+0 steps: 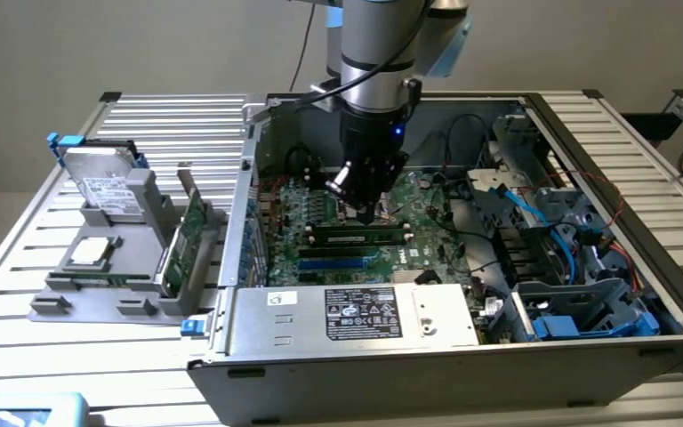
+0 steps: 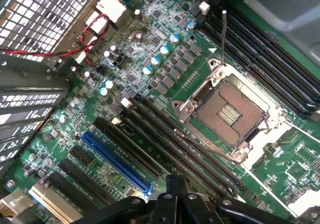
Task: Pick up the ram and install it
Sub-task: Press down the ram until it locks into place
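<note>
From my station I see the arm coming straight down from above into the open computer case [image 1: 461,356], its wrist vertical and the end effector [image 1: 366,212] low over the motherboard [image 1: 317,213]. The fingertips hang just above the ram [image 1: 359,237], which lies lengthwise among the memory slots [image 1: 341,253] in the middle of the board, its thin top edge facing up. It looks seated in a slot, level with the board, but I cannot say whether its latches are closed. I cannot tell whether the tips touch the stick or hover a little clear of it.

The fingers are drawn close together, a narrow stance, and I see nothing held between them. In the wrist view the end effector's dark body [image 2: 175,206] sits at the edge, over the long black slots [image 2: 165,144], with the blue slot [image 2: 115,159] beside them and the bare processor socket [image 2: 232,109] with its metal frame open nearby.

Outside the case, toward the exterior view's left, a grey fixture [image 1: 116,267] rests on the slatted desk [image 1: 33,240]. It carries a hard drive [image 1: 104,191] standing on edge, a small square chip [image 1: 90,252] lying flat, and a green expansion card [image 1: 188,236] standing upright just beside the case wall. Blue cables [image 1: 532,209] run through the drive bays toward the exterior view's right.
</note>
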